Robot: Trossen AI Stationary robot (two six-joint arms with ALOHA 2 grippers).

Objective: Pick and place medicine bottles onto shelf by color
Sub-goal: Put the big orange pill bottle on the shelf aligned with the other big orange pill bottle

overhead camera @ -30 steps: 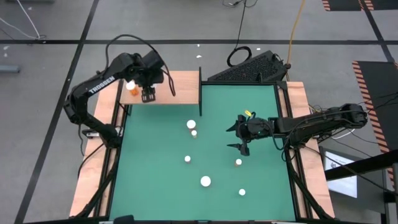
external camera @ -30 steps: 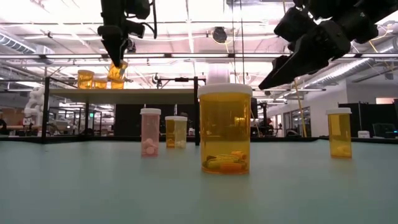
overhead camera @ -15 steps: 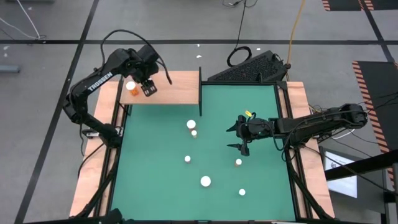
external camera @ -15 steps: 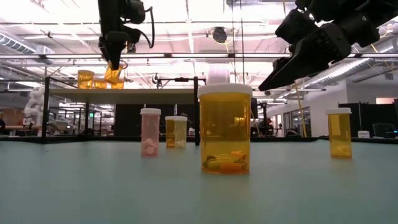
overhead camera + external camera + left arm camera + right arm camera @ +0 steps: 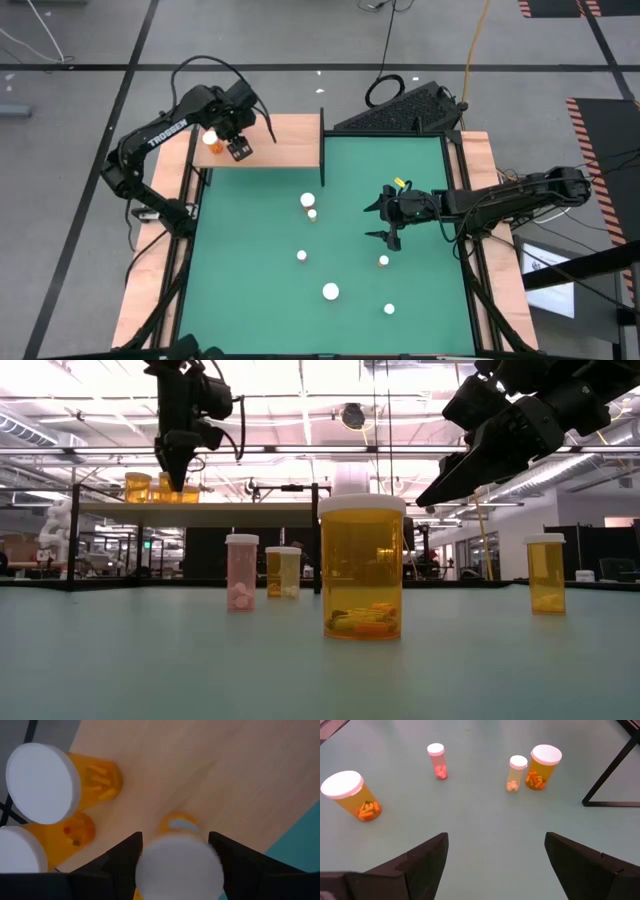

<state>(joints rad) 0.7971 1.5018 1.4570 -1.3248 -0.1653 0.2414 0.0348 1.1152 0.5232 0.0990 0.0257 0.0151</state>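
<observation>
Two dark arms work at this table. The left gripper (image 5: pixel 238 149) hangs over the wooden shelf (image 5: pixel 285 150) at the far left side of the green mat (image 5: pixel 250 290). In the left wrist view, an orange bottle (image 5: pixel 180 857) with a white cap sits between its two fingers (image 5: pixel 120 862), and the fingers look pressed on it from both sides. The bottle is right over the shelf board, but I cannot tell if it touches the wood. Two more orange bottles (image 5: pixel 55 782) stand close together on the shelf, just beside it.

The right gripper (image 5: pixel 388 222) hangs over the right part of the mat with its fingers wide apart. It holds nothing and touches nothing.

Six bottles stand on the mat. A big orange one (image 5: pixel 362 565) is close to the low camera. A pink one (image 5: pixel 241 572) and a pale yellow one (image 5: pixel 283 571) stand farther back, and another orange one (image 5: pixel 545 573) stands off to the side.
</observation>
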